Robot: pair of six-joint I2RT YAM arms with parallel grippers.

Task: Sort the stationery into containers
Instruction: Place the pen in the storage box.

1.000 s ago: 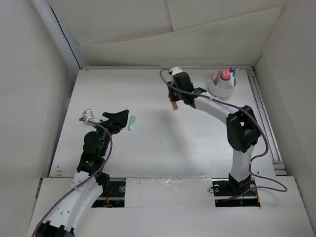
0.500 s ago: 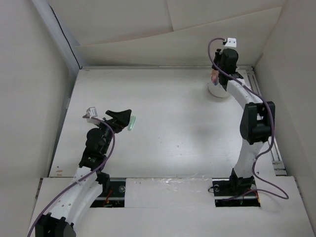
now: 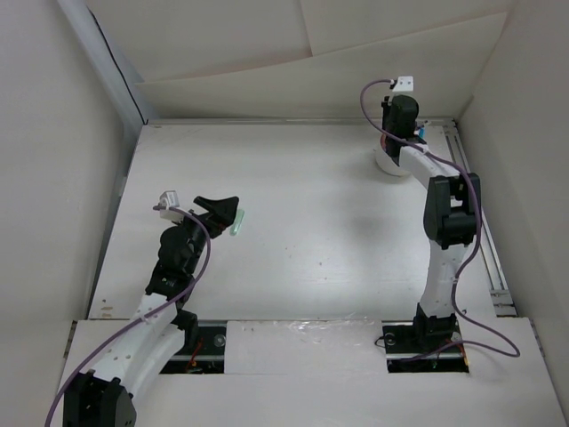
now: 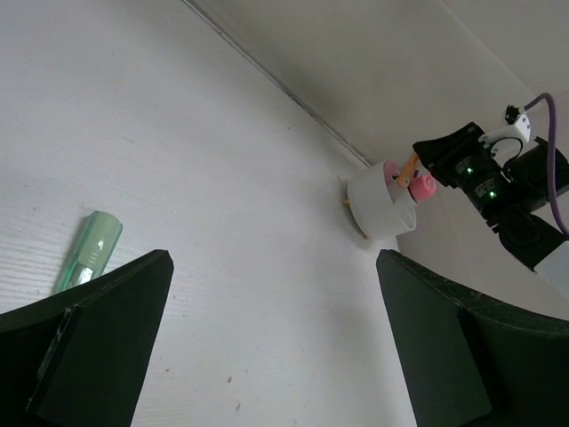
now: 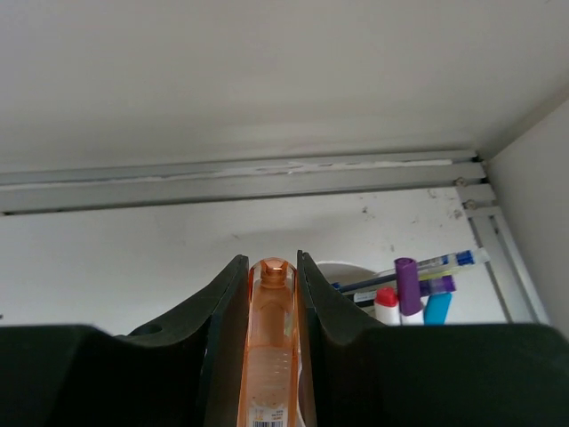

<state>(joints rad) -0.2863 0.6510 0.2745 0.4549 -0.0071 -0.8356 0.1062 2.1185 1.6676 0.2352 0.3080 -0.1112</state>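
Highlighter, orange [image 5: 271, 356], pinched in the right end effector [image 5: 268, 262] over the white cup [image 4: 378, 209] at the counter's [image 3: 302, 231] far right. Green highlighter [image 4: 89, 253] lies flat beside the left end effector [image 4: 274, 258], its jaws spread wide.

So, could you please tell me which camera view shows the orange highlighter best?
The right wrist view: the orange highlighter fills the centre, clamped in the right tool. The left wrist view shows only a small orange sliver above the white cup; in the top view the right arm hides it.
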